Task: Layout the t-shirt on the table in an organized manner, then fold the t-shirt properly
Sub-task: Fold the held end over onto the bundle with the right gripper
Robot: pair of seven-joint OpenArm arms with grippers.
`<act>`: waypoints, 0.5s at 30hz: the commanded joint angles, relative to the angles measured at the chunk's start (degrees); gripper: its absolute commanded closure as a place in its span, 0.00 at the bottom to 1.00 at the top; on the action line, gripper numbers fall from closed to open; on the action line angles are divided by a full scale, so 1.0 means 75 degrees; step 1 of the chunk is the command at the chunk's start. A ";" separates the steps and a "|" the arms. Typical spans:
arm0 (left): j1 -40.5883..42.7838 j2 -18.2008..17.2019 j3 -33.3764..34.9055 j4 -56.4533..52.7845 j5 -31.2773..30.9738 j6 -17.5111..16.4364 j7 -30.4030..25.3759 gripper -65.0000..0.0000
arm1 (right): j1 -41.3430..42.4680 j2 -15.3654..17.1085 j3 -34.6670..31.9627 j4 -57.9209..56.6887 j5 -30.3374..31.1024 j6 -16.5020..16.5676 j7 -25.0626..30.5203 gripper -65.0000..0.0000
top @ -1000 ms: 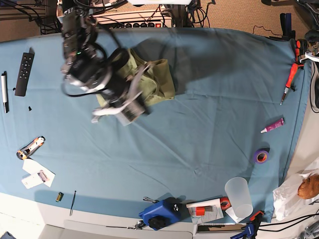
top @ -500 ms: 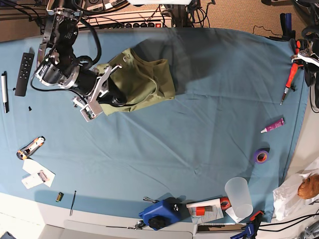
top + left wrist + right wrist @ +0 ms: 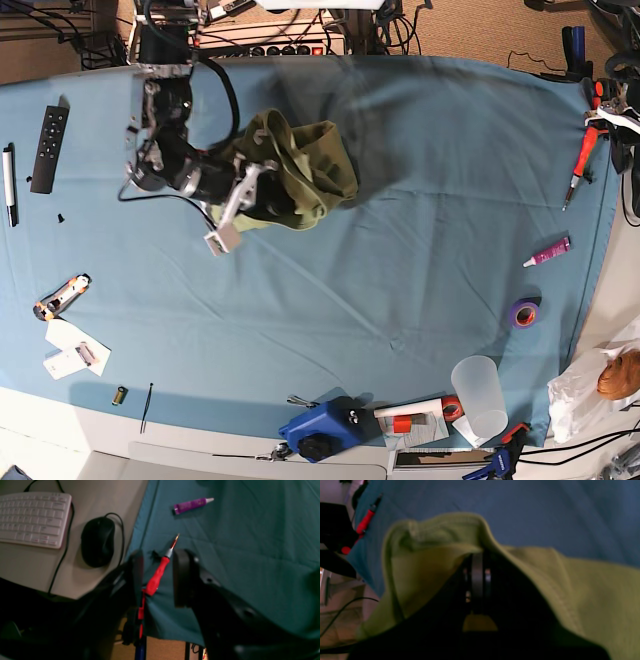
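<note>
The olive-green t-shirt (image 3: 318,158) lies bunched in a heap on the teal table (image 3: 400,280), left of the middle at the back. My right gripper (image 3: 262,193) reaches into its left side. In the right wrist view its fingers (image 3: 477,580) are pressed together, and the t-shirt (image 3: 427,565) is draped up and over them. My left gripper (image 3: 158,577) hovers over the table's right edge, far from the shirt. Its jaws stand apart with nothing held between them.
A red screwdriver (image 3: 156,577) lies on the cloth under the left gripper, with a purple tube (image 3: 191,505) beyond it. A mouse (image 3: 97,541) and keyboard (image 3: 32,518) sit off the edge. A remote (image 3: 48,148), tape roll (image 3: 522,313), cup (image 3: 478,397) and blue tool (image 3: 320,428) lie around.
My right arm swung outward, dragging the shirt out, then came back inward and down. The shirt is now bunched higher and tighter. The left arm has moved slightly.
</note>
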 commanded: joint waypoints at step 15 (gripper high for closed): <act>0.0006 -0.0099 -0.0052 0.0128 -0.0058 -0.0006 -0.0050 0.70 | 0.0364 -0.0117 -0.0306 0.1384 0.0609 0.0054 -0.0766 1.00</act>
